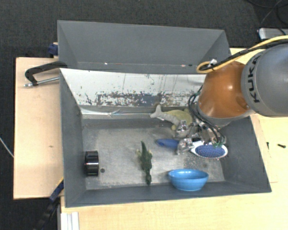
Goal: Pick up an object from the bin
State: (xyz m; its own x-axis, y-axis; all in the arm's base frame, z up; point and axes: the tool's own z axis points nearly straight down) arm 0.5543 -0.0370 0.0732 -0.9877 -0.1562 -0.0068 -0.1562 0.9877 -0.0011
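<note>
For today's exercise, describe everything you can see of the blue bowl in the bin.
The blue bowl is round and light blue, smooth like plastic. It stands upright, open side up, seemingly empty, on the bin floor near the front wall, right of the middle. Nothing rests on it; the green toy lizard lies apart to its left.

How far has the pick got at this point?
Done: the gripper is down in the right part of the bin, between a blue strip and a blue brush. In hand: nothing visibly held. Left: grasp and lift one thing.
</note>
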